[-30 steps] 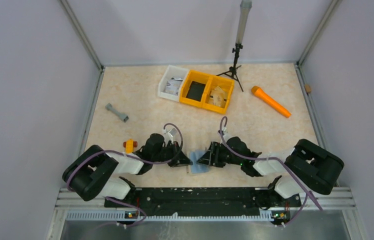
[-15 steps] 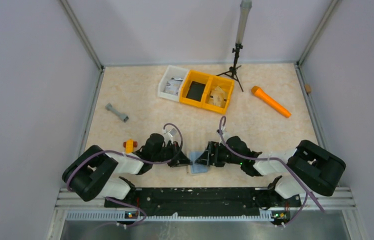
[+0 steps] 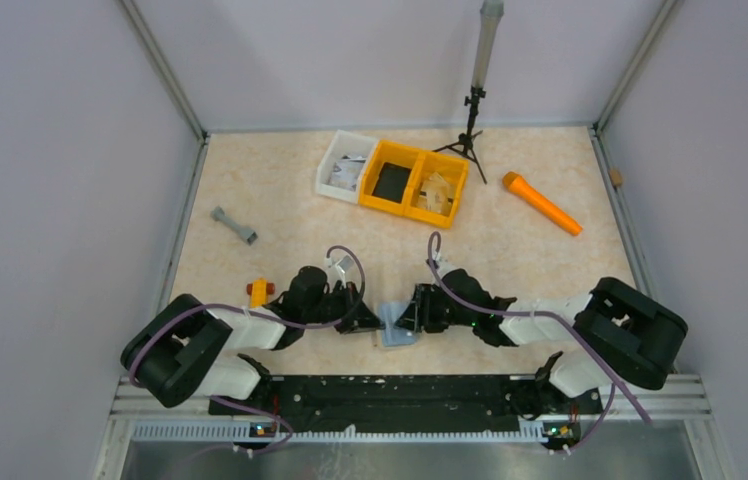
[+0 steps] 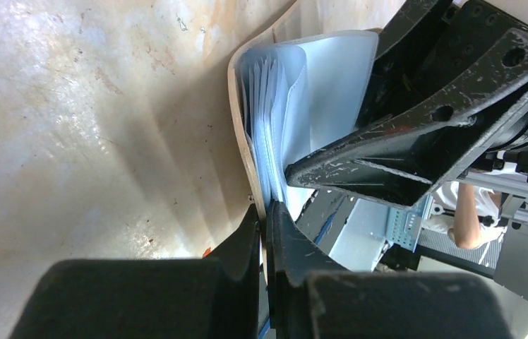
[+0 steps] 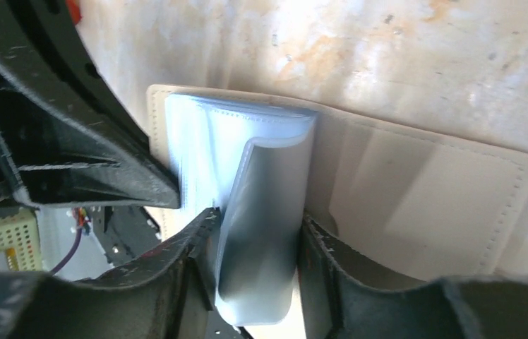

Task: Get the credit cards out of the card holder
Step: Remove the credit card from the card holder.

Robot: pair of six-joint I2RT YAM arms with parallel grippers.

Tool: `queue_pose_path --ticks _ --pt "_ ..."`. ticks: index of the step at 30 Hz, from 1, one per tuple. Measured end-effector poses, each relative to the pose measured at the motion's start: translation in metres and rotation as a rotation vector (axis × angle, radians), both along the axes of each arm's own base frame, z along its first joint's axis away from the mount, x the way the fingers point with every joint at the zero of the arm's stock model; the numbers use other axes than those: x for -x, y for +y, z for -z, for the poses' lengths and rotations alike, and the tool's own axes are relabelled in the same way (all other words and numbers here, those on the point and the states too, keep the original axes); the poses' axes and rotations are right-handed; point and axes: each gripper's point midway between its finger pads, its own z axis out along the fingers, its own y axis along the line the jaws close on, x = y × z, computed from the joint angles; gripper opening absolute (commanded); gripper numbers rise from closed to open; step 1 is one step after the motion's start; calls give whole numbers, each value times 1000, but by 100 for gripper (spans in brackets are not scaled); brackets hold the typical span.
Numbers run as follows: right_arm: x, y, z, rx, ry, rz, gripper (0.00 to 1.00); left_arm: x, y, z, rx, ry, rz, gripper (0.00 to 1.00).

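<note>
The card holder (image 3: 397, 327) lies open on the table between my two grippers. Its tan cover (image 5: 423, 191) is spread flat, and blue-grey plastic sleeves (image 4: 282, 106) fan up from its spine. My left gripper (image 3: 374, 322) is shut on the edge of the tan cover, seen in the left wrist view (image 4: 264, 209). My right gripper (image 3: 405, 317) is partly open in the right wrist view (image 5: 258, 226). One curled silvery blue-grey sleeve (image 5: 268, 212) stands between its fingers and touches both. I cannot make out any separate card.
A yellow two-part bin (image 3: 415, 182) and a white bin (image 3: 343, 165) stand at the back centre. A black tripod (image 3: 470, 125) is behind them. An orange tool (image 3: 542, 203) lies back right, a grey bar (image 3: 234, 225) left, and a small yellow-red object (image 3: 258, 291) near my left arm.
My right gripper has closed further, but is still partly open. My left gripper has stayed in place on the cover.
</note>
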Motion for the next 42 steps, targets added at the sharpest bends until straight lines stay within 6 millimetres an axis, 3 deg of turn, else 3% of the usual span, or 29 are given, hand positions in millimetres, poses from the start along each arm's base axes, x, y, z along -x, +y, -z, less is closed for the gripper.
queue_pose_path --ticks 3,6,8,13,19,21,27,31,34,36,42 --pt "-1 -1 4 20 1 6 39 0 1 1 -3 4 0 2" --pt "-2 -2 4 24 -3 6 29 1 1 1 -4 5 0 2" --pt "-3 -4 6 36 -5 11 27 1 2 3 -10 9 -1 5" --pt "-4 -6 9 62 -1 25 21 2 3 3 -19 9 -2 28" --pt "-5 -8 9 68 -6 33 7 2 1 -3 4 -1 11 44" --pt "-5 -7 8 66 -6 33 6 2 -1 -5 15 -6 14 38" --pt "-2 -7 8 45 2 30 7 2 -3 -6 27 -6 25 4" --pt "-2 -7 7 43 3 32 17 2 -4 -5 21 -2 26 0" --pt "-2 -7 5 39 -3 31 47 0 -4 -6 10 -6 33 0" --pt "-2 -8 2 37 -10 32 58 -3 -5 -7 -7 -12 36 0" --pt "-10 -24 -10 114 -74 73 63 -8 0 -13 -68 -61 32 0"
